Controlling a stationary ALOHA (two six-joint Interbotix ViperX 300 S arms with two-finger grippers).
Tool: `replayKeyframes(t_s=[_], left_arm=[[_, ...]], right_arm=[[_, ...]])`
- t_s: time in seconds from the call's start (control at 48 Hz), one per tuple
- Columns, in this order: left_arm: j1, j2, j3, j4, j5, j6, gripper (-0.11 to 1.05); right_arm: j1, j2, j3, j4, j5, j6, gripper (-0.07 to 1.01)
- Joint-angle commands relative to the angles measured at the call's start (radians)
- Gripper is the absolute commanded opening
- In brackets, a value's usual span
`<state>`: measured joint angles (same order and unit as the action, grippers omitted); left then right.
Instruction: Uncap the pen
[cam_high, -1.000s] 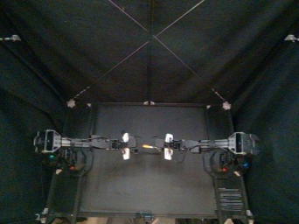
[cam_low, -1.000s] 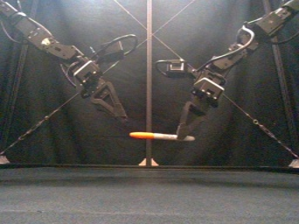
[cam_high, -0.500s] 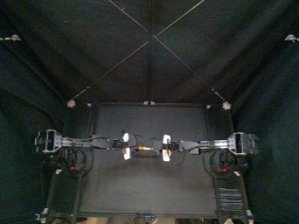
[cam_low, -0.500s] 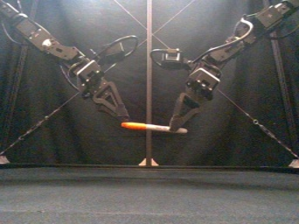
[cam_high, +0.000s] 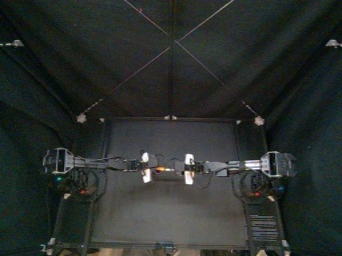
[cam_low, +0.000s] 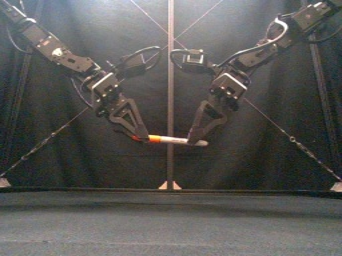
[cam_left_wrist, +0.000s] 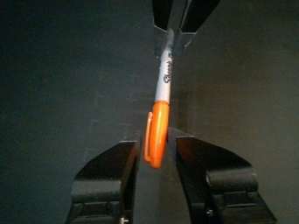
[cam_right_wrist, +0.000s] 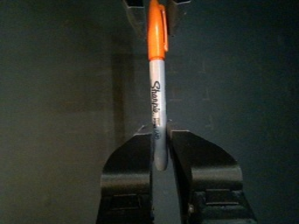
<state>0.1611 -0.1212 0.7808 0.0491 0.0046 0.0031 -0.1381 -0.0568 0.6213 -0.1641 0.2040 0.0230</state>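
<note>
A marker pen (cam_low: 177, 140) with an orange cap (cam_low: 158, 139) and a grey barrel hangs level in the air above the table. My right gripper (cam_low: 198, 139) is shut on the barrel's end (cam_right_wrist: 158, 96). My left gripper (cam_low: 144, 137) is at the opposite end. Its jaws stand open, one on each side of the orange cap (cam_left_wrist: 156, 131), with a thin gap on either side. From the top, both grippers meet over the table's middle with the pen (cam_high: 164, 172) between them. The right gripper (cam_left_wrist: 176, 24) shows at the pen's far end in the left wrist view.
The black table (cam_high: 167, 215) lies bare under the arms. Black curtains close the back and sides.
The right gripper has carried the pen up and toward the left arm. The left gripper has barely moved, but the orange cap now sits between its jaws.
</note>
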Motion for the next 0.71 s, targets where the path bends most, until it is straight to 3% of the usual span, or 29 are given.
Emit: replayKeyframes(t_s=[0.021,0.271,0.458,0.708], left_arm=[[0.005,-0.006,-0.026,-0.002,-0.008,0.0,0.6],[0.003,-0.017,-0.014,-0.009,-0.006,-0.0015,0.37],[0.005,-0.035,0.014,-0.031,-0.008,-0.0015,0.36],[0.006,-0.092,0.061,-0.031,-0.008,0.0031,0.36]], right_arm=[[0.002,-0.02,-0.025,0.0,-0.011,0.002,0.44],[-0.002,-0.021,-0.008,0.0,-0.009,0.003,0.44],[-0.005,-0.048,0.017,0.006,-0.009,0.005,0.44],[-0.005,-0.109,0.066,0.009,-0.017,0.006,0.44]])
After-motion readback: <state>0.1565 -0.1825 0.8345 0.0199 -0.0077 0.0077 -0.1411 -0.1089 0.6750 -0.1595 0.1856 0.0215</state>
